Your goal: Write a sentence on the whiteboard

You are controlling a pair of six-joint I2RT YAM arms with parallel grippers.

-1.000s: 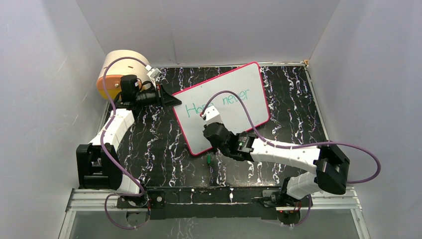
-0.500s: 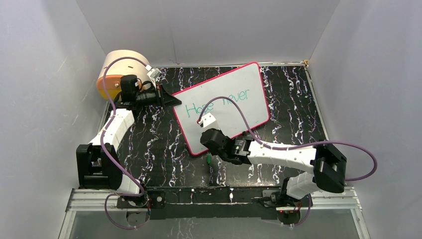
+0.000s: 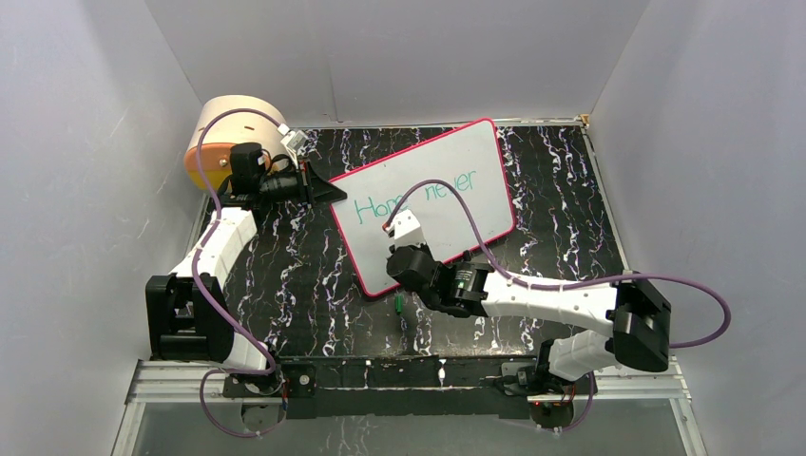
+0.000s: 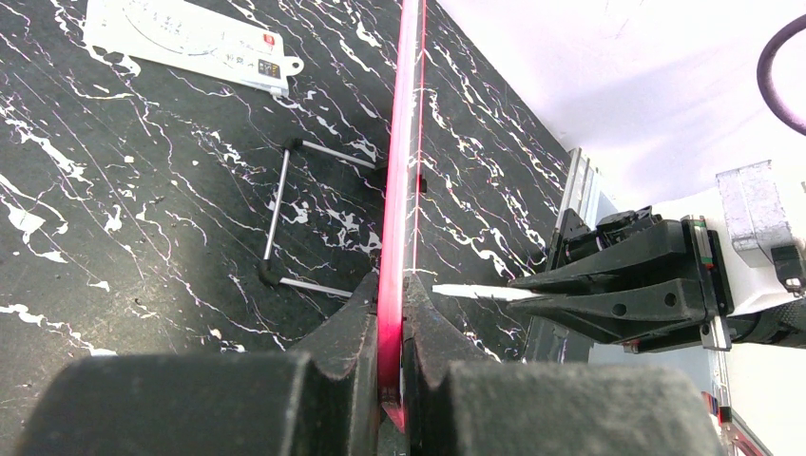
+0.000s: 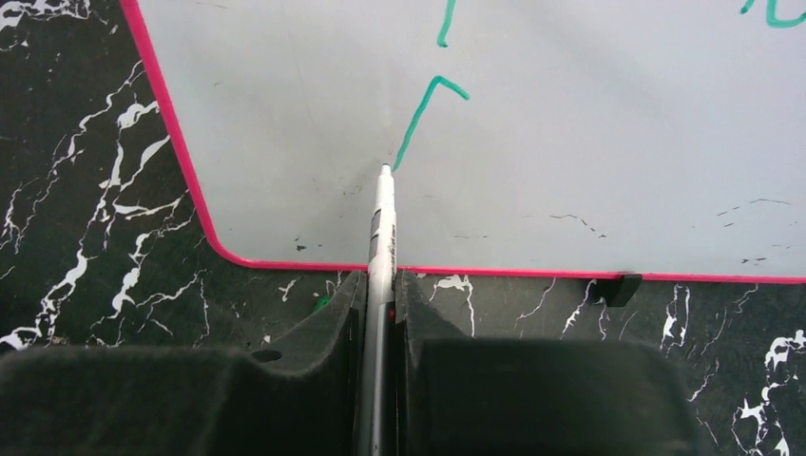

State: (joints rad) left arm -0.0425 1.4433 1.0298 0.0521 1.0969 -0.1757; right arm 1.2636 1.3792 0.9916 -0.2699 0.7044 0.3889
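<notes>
The whiteboard [image 3: 447, 180] with its pink-red rim stands tilted on the black marbled table. Teal writing [image 3: 456, 185] reads "Hope never" in one line, partly hidden by the right arm's cable. My left gripper [image 3: 328, 193] is shut on the board's left edge; the left wrist view shows the rim [image 4: 399, 190] clamped between the jaws. My right gripper [image 5: 380, 280] is shut on a white pen [image 5: 382, 228]. The pen's tip touches the board [image 5: 570, 142] at the lower end of a fresh teal stroke [image 5: 423, 119] below the first line. In the top view this gripper [image 3: 401, 269] sits over the board's lower left part.
A round tan and orange object [image 3: 228, 138] stands at the back left. A small white printed card [image 4: 181, 38] lies on the table behind the board. A wire stand [image 4: 285, 218] props the board. A green pen cap [image 3: 398, 305] lies below the board's near edge.
My right gripper has shifted slightly along the board's lower left part, leaving a short teal stroke under "Hope". The left gripper has kept its hold on the rim.
</notes>
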